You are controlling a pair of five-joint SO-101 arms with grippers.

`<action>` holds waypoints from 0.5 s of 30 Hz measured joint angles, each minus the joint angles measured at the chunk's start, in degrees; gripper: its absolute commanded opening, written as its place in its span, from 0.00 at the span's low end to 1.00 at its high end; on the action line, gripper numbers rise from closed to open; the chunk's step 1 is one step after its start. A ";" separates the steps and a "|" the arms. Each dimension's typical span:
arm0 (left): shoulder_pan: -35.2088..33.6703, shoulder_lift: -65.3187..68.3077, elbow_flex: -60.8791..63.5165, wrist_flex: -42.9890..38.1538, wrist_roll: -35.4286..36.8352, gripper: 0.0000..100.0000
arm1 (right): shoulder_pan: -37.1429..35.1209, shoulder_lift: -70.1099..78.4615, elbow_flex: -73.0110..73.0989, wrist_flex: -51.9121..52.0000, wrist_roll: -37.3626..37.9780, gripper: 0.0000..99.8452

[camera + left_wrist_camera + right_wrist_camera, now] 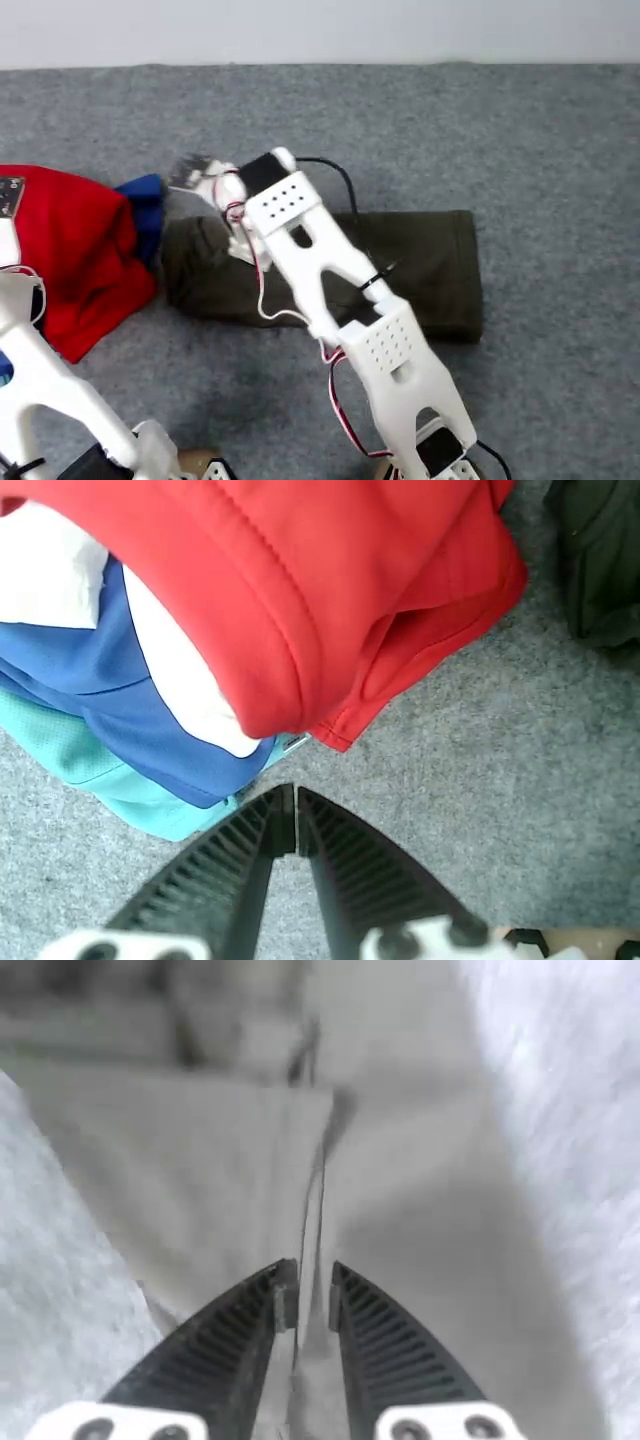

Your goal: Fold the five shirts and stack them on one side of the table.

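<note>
A folded dark olive shirt (420, 270) lies mid-table, and its edge (600, 570) shows in the left wrist view. At the left edge is a pile with a red shirt (70, 250) (300, 570) on top. Under it are white (50, 570), blue (145, 200) (130, 710) and teal (120, 780) shirts. My right gripper (192, 173) (305, 1295) hangs over the left part of the olive shirt. Its fingers are nearly together over the cloth. My left gripper (296, 810) is shut and empty, just in front of the pile.
Grey carpet (540, 150) covers the table, with free room at the right and along the back. The right arm (330, 280) stretches diagonally over the olive shirt. The left arm (50, 385) stands at the near left corner.
</note>
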 measured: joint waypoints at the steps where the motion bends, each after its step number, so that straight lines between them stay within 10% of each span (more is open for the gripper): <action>1: 0.00 0.00 0.00 0.00 0.00 0.02 | -0.62 0.26 -2.02 0.00 0.00 0.06; 15: 0.00 -0.18 0.00 0.00 0.00 0.02 | -4.13 12.75 -8.97 0.18 -1.23 0.04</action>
